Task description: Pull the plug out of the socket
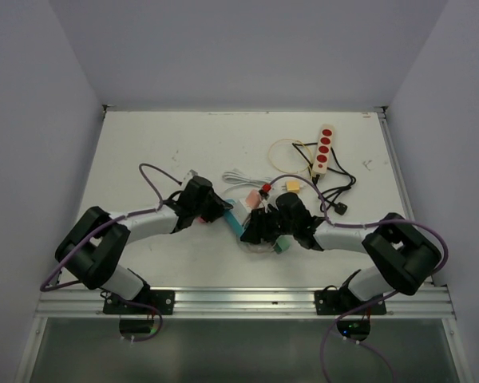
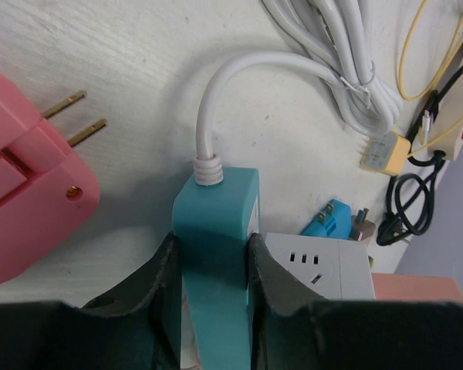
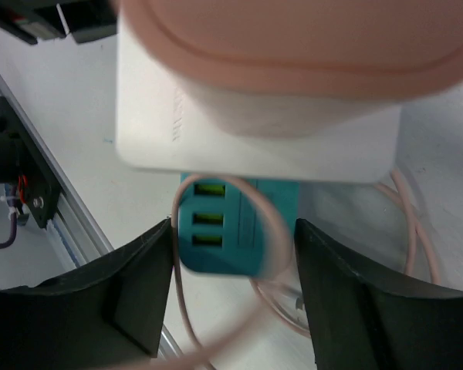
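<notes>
Tabletop (image 1: pixel 184 144) white, walls (image 1: pixel 247 48) grey; L hand (image 2: pixel 212 254) clamps teal socket (image 2: pixel 216 200), R hand (image 3: pixel 233 247) agape.

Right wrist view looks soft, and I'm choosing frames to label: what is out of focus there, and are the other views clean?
Right wrist: the white and pink adapter near the lens is blurred, as is the pink cable; the teal power strip behind is crisper. Left wrist: sharp, evenly lit. Top external: even light, soft shadows, central items small.
</notes>
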